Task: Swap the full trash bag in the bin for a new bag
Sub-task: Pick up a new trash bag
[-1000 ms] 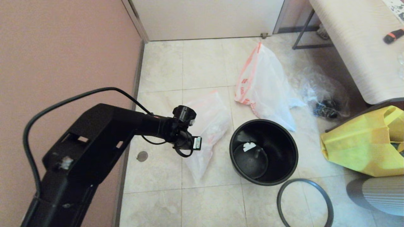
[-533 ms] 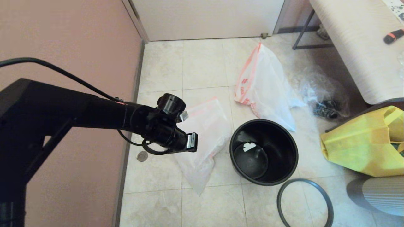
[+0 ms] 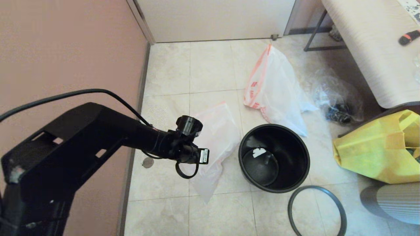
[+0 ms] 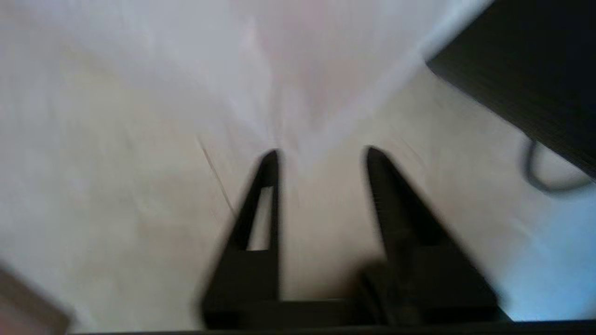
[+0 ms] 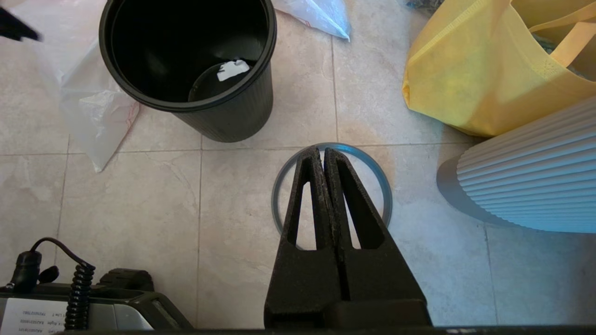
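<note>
The black bin (image 3: 308, 160) stands on the tile floor, holding only a white scrap. Its grey rim ring (image 3: 316, 209) lies loose on the floor in front of it. The thin new bag (image 3: 218, 134) lies flat to the bin's left. My left gripper (image 3: 202, 157) hovers over the bag's near part. In the left wrist view this gripper (image 4: 321, 156) is open and empty, with the new bag (image 4: 302, 70) beyond its tips. The bulky full trash bag (image 3: 275, 91) lies behind the bin. My right gripper (image 5: 321, 151) is shut and empty above the rim ring (image 5: 382, 186).
A clear bag of dark items (image 3: 338, 103) lies right of the full bag. A yellow tote (image 3: 377, 147) and a white ribbed object (image 3: 393, 203) stand right of the bin. A pink wall (image 3: 65, 49) runs along the left, and a bench (image 3: 377, 49) stands at the back right.
My left arm swung up and came back down, and its gripper went from shut to open. The new bag's near tip has shifted slightly toward me.
</note>
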Controlling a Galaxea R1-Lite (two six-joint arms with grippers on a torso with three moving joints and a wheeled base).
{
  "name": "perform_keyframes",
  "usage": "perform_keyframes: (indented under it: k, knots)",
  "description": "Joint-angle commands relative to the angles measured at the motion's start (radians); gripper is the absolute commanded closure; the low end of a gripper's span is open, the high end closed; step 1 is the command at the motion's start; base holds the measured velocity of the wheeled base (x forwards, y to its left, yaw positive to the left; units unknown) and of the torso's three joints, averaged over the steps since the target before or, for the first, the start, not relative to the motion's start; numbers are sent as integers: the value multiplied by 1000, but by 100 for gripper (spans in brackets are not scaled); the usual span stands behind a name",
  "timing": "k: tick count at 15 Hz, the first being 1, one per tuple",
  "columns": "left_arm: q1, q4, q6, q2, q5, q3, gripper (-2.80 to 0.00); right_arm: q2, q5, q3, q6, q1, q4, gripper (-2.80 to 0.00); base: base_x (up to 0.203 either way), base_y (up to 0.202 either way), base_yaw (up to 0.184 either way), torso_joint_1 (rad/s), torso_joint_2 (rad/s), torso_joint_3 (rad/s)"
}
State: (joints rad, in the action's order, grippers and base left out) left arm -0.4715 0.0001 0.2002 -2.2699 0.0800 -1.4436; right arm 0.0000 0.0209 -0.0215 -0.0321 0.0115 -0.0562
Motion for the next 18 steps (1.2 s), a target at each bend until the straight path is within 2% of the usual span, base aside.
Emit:
perform_keyframes:
  k: [1,4,5,9,12,15,18]
  knots:
    - [0,-131,-37,-96,19,9,-280,2,1,0,0,1,-1,0,0,0,0,0,0,0]
    - [-6,-348,-166,-168,36,68,-280,2,1,0,0,1,-1,0,0,0,0,0,0,0]
    - [-6,-385,-183,-183,35,79,-280,2,1,0,0,1,-1,0,0,0,0,0,0,0]
    - [-6,-402,-184,-180,19,124,-280,2,1,0,0,1,-1,0,0,0,0,0,0,0]
    - [-7,-471,-226,-227,44,109,-280,2,1,0,0,0,-1,0,0,0,0,0,0,0]
    - [2,-635,-307,-362,118,-3,-280,2,1,0,-2,1,-1,0,0,0,0,0,0,0]
    - [23,-695,-381,-471,196,-172,-280,2,1,0,0,1,-1,0,0,0,0,0,0,0]
